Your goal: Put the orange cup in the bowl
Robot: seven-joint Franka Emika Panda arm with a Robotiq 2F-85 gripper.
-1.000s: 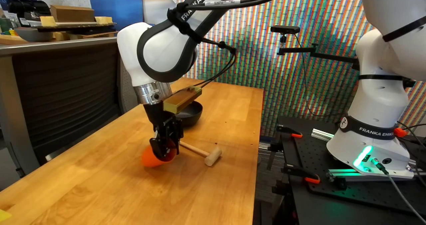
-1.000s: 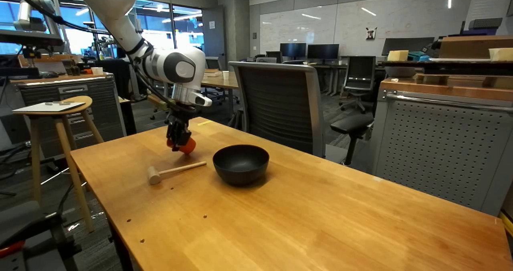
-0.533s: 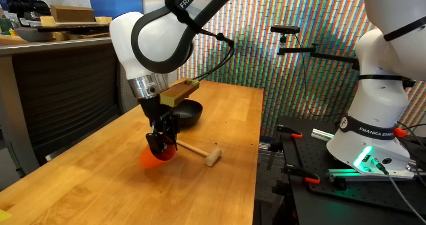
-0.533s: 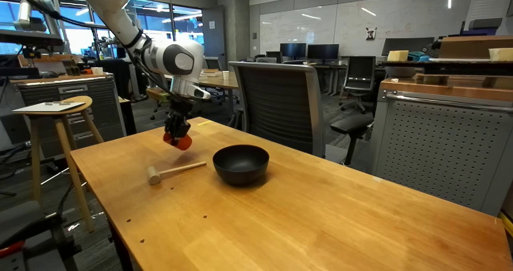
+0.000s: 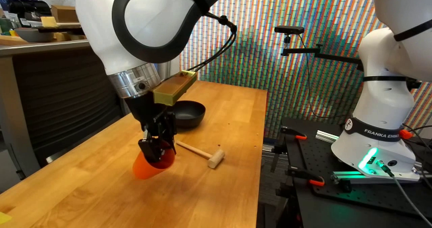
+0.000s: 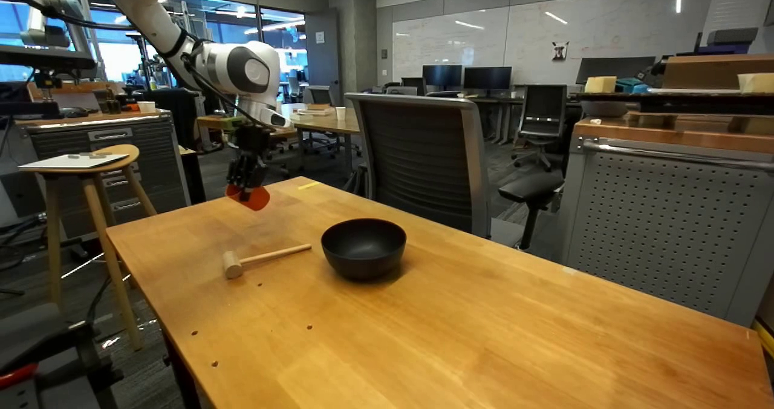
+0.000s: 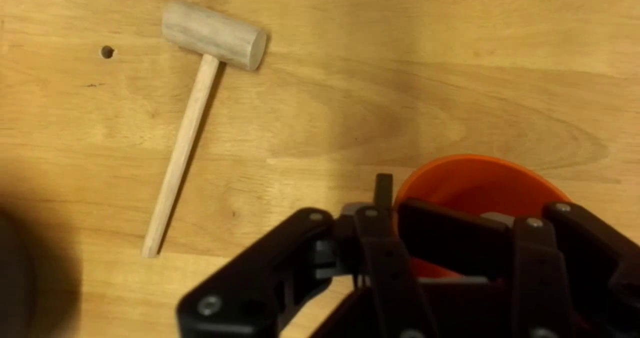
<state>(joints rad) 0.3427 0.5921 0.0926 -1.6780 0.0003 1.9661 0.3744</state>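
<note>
We see the wooden worktop [image 6: 484, 336] running through all three views. A white arm [image 5: 152, 19] with black trim reaches over it from a base [image 5: 384, 103] that stands beside one long side, and along the opposite long side we find an office chair [image 6: 423, 161] with a dark, ribbed back.

The bowl [image 6: 363, 270], black and round, sits upright on the worktop in both exterior views, and we can look down into its dark inside.

Above the worktop we have the black gripper [image 7: 394, 203], pointing down, its fingers clamped on the wall of the orange cup [image 5: 145, 170]. In the wrist view one finger sits inside the cup's mouth and the other outside, with the rim pinched between them; the fingers hide part of the cup there. We see the cup held off the worktop, tilted, its mouth turned toward the side where the base stands, and well apart from the bowl.

A small wooden mallet [image 7: 194, 110] lies flat on the worktop, the free end of its handle near the bowl but apart from it. A yellow strip [image 6: 308, 185] lies by the worktop's edge, and in the wrist view we pick out a dark round hole [image 7: 107, 52] in the wood near the mallet's head.
</note>
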